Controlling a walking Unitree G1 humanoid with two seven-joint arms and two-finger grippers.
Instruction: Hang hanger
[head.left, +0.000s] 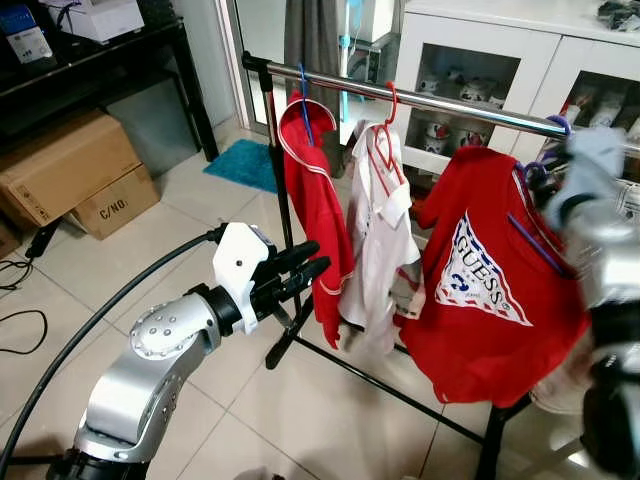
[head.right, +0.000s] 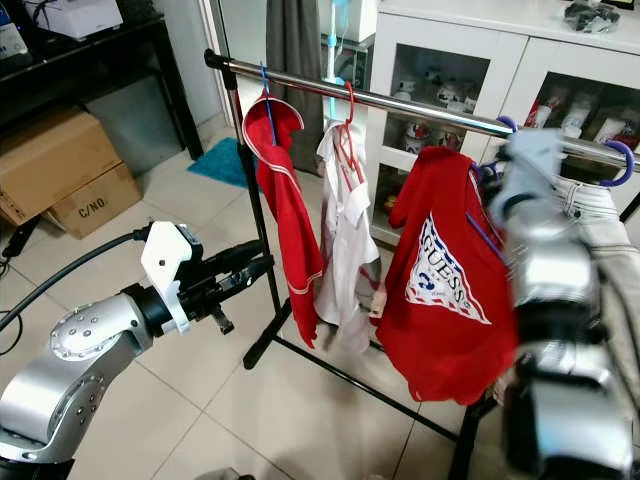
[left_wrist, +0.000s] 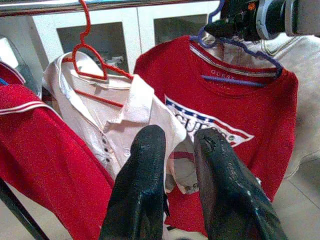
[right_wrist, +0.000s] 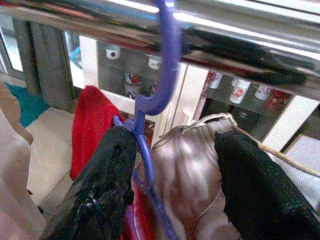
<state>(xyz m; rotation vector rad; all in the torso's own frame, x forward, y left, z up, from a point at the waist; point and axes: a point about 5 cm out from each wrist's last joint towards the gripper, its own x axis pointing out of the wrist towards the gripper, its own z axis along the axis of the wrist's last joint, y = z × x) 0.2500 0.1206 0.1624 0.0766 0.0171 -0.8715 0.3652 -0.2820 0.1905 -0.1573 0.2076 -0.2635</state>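
Note:
A purple hanger (right_wrist: 162, 75) hooks over the steel rail (head.left: 420, 100) and carries a red GUESS T-shirt (head.left: 480, 290). My right gripper (right_wrist: 180, 140) is up at the hanger's neck, just under the rail, blurred in the eye views. It is open, with one finger (right_wrist: 112, 165) against the hanger's neck and the other well apart. My left gripper (head.left: 305, 265) is held out in front of the rack at mid height, partly open and holding nothing. It points at a white polo (head.left: 380, 220) on a red hanger (head.left: 388, 110).
A red garment (head.left: 315, 200) on a blue hanger hangs at the rail's left end, and a beige garment (head.right: 600, 230) at its right. The rack's black base (head.left: 400, 390) crosses the tiled floor. Cardboard boxes (head.left: 70, 170) and a black table (head.left: 100, 60) stand left, a white cabinet (head.left: 470, 60) behind.

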